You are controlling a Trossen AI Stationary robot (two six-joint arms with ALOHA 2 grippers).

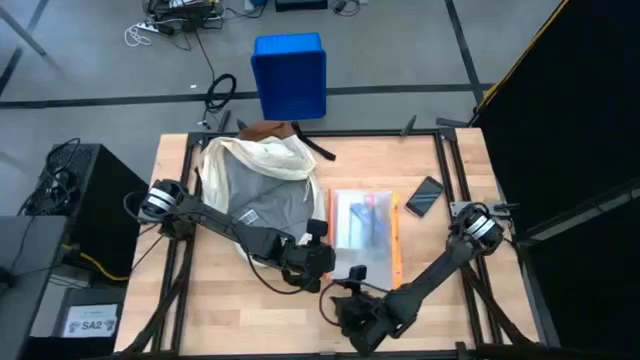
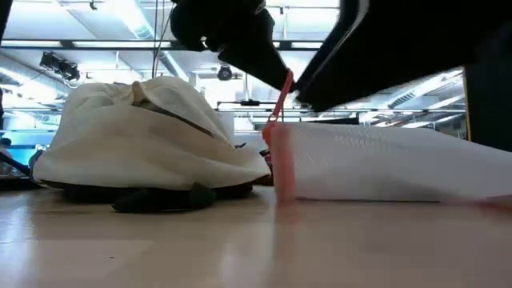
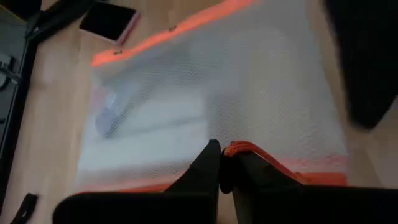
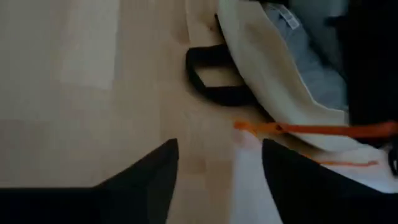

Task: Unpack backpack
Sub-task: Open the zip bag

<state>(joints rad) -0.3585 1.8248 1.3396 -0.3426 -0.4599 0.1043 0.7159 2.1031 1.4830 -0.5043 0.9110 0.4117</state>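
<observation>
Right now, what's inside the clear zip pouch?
Through the mesh of the pouch, blue and red items show in the high view, too blurred to identify. In the left wrist view a grey shape shows through it. The left claw pinches the pouch's orange edge, hiding that corner.

One backpack [image 1: 262,178], one mesh pouch [image 1: 364,230], one phone [image 1: 425,195], one blue bin [image 1: 290,75].

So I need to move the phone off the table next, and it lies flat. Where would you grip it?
Probably across its narrow width, coming straight down. The phone lies flat and angled beside the clear pouch, apart from it, so both long edges look free. The right gripper is open and nearer.
</observation>
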